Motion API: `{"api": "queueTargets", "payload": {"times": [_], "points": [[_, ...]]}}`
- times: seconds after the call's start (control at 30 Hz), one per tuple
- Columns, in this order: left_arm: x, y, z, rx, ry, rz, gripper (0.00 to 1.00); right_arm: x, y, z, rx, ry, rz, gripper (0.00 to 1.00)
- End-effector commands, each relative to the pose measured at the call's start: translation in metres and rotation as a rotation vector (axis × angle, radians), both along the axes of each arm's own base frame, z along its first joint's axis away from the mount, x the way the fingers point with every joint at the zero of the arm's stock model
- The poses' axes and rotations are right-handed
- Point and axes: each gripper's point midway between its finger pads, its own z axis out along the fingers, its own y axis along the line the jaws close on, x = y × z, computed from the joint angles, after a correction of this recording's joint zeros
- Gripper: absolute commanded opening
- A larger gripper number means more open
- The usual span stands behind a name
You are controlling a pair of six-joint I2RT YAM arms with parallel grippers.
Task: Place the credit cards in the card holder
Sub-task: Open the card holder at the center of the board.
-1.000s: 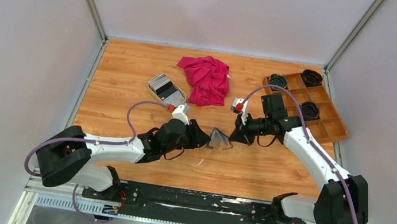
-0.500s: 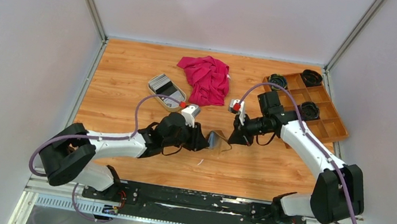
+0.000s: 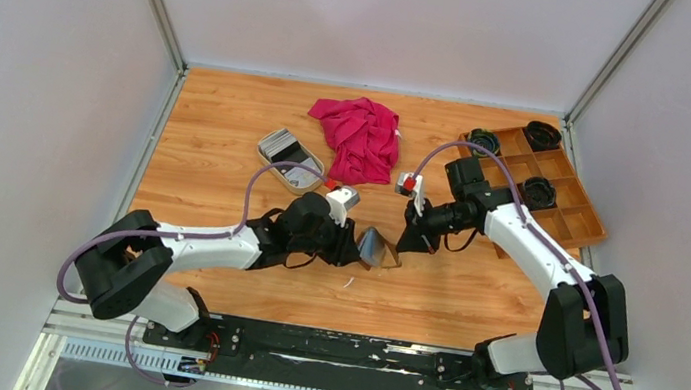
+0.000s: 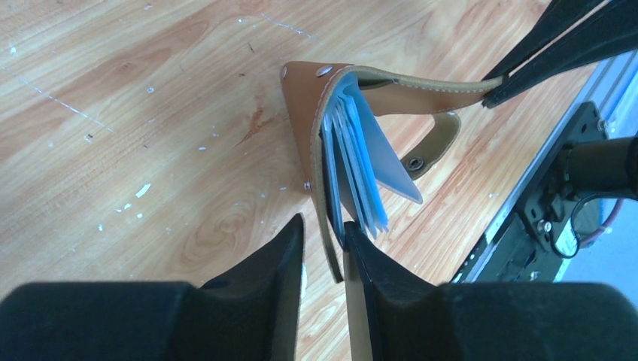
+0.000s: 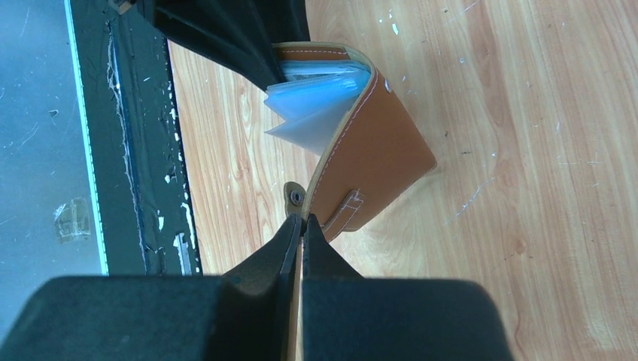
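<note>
1. Pinching one flap, my right end effector [image 5: 299, 226] props the card holder [image 3: 377, 248] open on the table [image 3: 230, 119].
2. My left end effector [image 4: 323, 237] narrowly straddles the other flap; grip unclear, so I'd clamp before widening.

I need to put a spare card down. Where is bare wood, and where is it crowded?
Bare: the table's back-left corner, between wall and beige dish; the near strip in front of the card holder. Crowded: the middle, where left claw and right claw meet at it, and the back right, from red cloth to wooden tray.
</note>
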Motion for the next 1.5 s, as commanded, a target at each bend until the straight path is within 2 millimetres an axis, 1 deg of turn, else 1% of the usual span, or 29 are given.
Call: {"api": "queueTargets", "payload": {"times": [0.0, 0.07, 0.13, 0.27, 0.4, 0.57, 0.63, 0.73, 0.83, 1.0, 1.07, 1.2, 1.3, 1.47], "points": [[0.004, 0.001, 0.001, 0.031, -0.034, -0.046, 0.25, -0.004, 0.004, 0.009, 0.012, 0.038, 0.008, 0.00], [0.001, -0.001, 0.002, 0.028, -0.036, -0.080, 0.16, -0.004, 0.004, 0.009, 0.014, 0.048, 0.001, 0.00], [-0.003, -0.005, 0.005, 0.014, -0.032, -0.124, 0.01, -0.002, 0.002, 0.009, 0.013, 0.058, -0.013, 0.00], [-0.017, -0.014, 0.019, -0.045, -0.002, -0.204, 0.00, 0.006, -0.005, 0.002, -0.016, 0.090, -0.059, 0.00], [-0.035, -0.020, 0.030, -0.108, 0.083, -0.287, 0.00, 0.015, -0.014, -0.006, -0.055, 0.137, -0.106, 0.00], [-0.058, -0.024, 0.030, -0.162, 0.235, -0.366, 0.00, 0.026, -0.026, -0.012, -0.108, 0.165, -0.145, 0.00], [-0.059, -0.024, 0.025, -0.168, 0.313, -0.360, 0.00, 0.030, -0.029, -0.016, -0.132, 0.180, -0.149, 0.02], [-0.055, -0.024, 0.014, -0.161, 0.383, -0.350, 0.00, 0.034, -0.032, -0.020, -0.162, 0.220, -0.132, 0.03], [-0.045, -0.024, 0.003, -0.149, 0.419, -0.320, 0.00, 0.044, -0.030, -0.025, -0.179, 0.250, -0.120, 0.04], [-0.015, -0.021, -0.016, -0.123, 0.437, -0.235, 0.00, 0.063, -0.028, -0.039, -0.216, 0.284, -0.111, 0.05], [-0.003, -0.017, -0.022, -0.114, 0.433, -0.199, 0.00, 0.071, -0.027, -0.042, -0.224, 0.282, -0.111, 0.06], [0.014, -0.007, -0.032, -0.107, 0.441, -0.148, 0.00, 0.085, -0.021, -0.045, -0.216, 0.288, -0.113, 0.10], [0.021, -0.003, -0.038, -0.108, 0.461, -0.135, 0.00, 0.096, -0.019, -0.047, -0.217, 0.289, -0.114, 0.11], [0.021, -0.002, -0.040, -0.116, 0.478, -0.142, 0.00, 0.110, -0.014, -0.046, -0.215, 0.272, -0.115, 0.11]]}}
